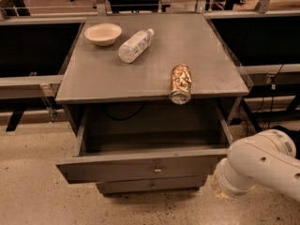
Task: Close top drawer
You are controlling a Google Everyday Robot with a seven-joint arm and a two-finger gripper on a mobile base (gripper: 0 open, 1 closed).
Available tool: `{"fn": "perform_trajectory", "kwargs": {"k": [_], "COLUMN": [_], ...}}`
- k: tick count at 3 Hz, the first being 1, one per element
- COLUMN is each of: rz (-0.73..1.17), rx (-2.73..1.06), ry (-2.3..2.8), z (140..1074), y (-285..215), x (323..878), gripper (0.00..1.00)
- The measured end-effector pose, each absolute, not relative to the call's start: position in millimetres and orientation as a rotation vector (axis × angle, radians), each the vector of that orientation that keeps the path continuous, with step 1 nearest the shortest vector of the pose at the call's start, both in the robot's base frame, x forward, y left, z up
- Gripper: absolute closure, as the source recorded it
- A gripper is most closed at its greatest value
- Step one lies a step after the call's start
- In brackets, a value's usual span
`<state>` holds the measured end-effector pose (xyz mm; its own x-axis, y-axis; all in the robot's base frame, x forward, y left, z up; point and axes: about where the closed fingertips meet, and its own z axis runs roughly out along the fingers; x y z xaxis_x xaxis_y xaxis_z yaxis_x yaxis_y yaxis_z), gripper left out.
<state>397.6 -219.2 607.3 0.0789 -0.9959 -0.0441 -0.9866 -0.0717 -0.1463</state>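
Grey top drawer (117, 168) open | 1 bowl (103, 33) | 1 bottle | 1 can | claw (217, 185) lower right

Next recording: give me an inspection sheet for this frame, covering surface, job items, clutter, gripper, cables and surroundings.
Surface: grey cabinet top, carrying three loose items.
Job's things: top drawer pulled out, not yet closed; nothing touches its knob.
Clutter: bowl upright at back left; plastic bottle lying beside it; can lying at the front edge, overhanging the open drawer.
Gripper: gripper in view; white arm low at right, its end beside the drawer front's right corner.
Cables: dark cable looped behind the drawer.
Surroundings: speckled floor; lower drawer shut.
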Motion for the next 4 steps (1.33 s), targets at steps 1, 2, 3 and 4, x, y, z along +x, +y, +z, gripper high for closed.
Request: {"fn": "perform_trajectory", "kwargs": {"k": [1,2,3,4], "rz": [-0.15,-0.159,-0.159,-0.159], "rx": [-2.168,-2.157,-2.157,-2.157], "ry": [1.976,1.967,1.967,1.967], "z": [606.7,607.6,607.6,607.6], "y": [-214.6,-213.4,-213.4,-213.4], "x": [399.1,402.1,402.1,402.1], "gripper": [1.0,0.82,0.59,0.36]}}
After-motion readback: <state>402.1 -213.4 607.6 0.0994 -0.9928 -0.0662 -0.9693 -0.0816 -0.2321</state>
